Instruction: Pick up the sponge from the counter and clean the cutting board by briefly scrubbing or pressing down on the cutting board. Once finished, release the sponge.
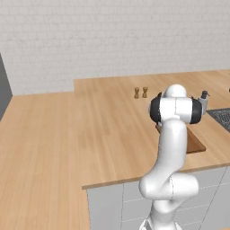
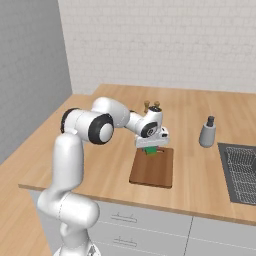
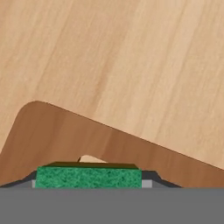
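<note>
I'm holding the small flat green sponge [image 2: 150, 150] with its thin dark olive under-layer in my two-finger end effector [image 2: 151, 148], fingers clamped on its two ends; in the hand view the sponge [image 3: 88, 177] sits right between the dark tips at the bottom, so pickup looks done

Step in hand, as I judge it: carrying the sponge onto the thin dark reddish-brown wooden cutting board [image 2: 153, 170] and getting ready to press. From the right base view the end effector hangs over the board's far edge, sponge just above the wood; I can't tell whether it touches yet. In the hand view the board [image 3: 65, 135] has its rounded corner at upper left, and its far edge runs diagonally, with the broad light-wood plank surface [image 3: 131, 52] beyond

Next move probably calls for lowering straight down until the sponge bears on the board, a short scrub or press, then opening the fingers to let go. Better to come a bit further in from the edge so the sponge lands fully on wood

Nearby on the surface [image 2: 200, 185]: a grey bottle-like dispenser [image 2: 207, 132] well apart to the right, and two small brown shakers [image 1: 140, 92] behind the board. Left base view: my arm covers most of the board [image 1: 196, 144]
</note>
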{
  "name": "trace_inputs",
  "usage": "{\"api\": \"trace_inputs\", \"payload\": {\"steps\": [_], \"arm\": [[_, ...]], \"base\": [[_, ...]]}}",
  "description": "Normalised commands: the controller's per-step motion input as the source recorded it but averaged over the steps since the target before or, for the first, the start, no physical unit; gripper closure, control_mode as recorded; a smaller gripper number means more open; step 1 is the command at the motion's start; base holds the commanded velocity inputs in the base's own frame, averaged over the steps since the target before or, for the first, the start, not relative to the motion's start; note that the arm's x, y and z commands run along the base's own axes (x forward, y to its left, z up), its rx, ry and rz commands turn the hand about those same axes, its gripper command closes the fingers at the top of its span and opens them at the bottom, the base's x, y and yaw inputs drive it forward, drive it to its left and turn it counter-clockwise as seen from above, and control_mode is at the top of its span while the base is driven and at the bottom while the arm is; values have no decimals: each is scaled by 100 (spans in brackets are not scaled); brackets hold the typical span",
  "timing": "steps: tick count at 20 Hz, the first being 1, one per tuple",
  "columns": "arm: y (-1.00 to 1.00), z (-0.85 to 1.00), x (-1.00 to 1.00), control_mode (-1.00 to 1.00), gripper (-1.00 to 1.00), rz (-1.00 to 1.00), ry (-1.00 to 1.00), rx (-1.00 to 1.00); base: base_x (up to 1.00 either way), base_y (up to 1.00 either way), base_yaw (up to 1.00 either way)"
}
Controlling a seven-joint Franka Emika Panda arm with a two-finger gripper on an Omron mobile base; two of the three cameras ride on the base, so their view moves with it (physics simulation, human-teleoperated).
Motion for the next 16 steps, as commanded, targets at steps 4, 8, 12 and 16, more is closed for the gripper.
{"api": "trace_inputs", "payload": {"steps": [4,8,12,16], "arm": [[-51,-18,1,-100,100,0,0,0],[-57,-36,0,-100,100,0,0,0],[-62,-49,-9,-100,100,0,0,0],[-66,-59,-39,-100,100,0,0,1]], "base": [[0,0,0],[0,0,0],[0,0,0],[0,0,0]]}}
